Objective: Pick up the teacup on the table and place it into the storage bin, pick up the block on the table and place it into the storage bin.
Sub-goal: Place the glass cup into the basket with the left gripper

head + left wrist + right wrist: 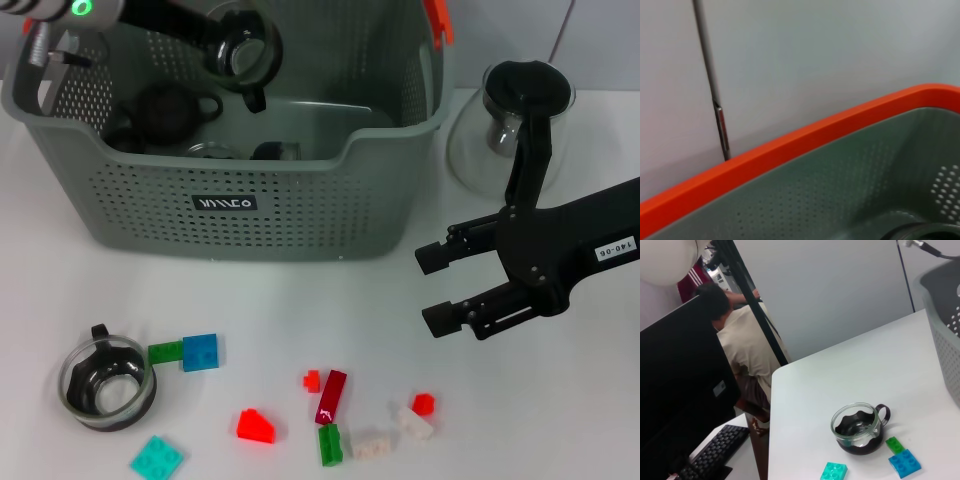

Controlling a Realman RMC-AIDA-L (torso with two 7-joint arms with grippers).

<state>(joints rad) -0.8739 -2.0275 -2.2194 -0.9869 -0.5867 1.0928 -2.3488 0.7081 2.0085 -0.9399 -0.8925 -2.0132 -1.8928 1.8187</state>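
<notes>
The grey-green storage bin [300, 200] stands at the back left of the table; its orange rim [790, 145] fills the left wrist view. My left gripper [222, 45] hangs over the bin's inside, shut on a glass teacup [243, 52]. Another glass teacup [105, 383] [857, 429] with a dark base stands on the table at the front left. Beside it lie a green block [166, 351] joined to a blue block [200, 352] [904, 463]. My right gripper [440, 290] hovers open at the right, fingers pointing left, holding nothing.
Dark cups [165, 110] lie in the bin. Loose blocks are scattered along the front: teal [157, 457], red [256, 426], dark red [331, 395], green [330, 444], white [372, 443]. A clear glass pot [520, 120] stands right of the bin.
</notes>
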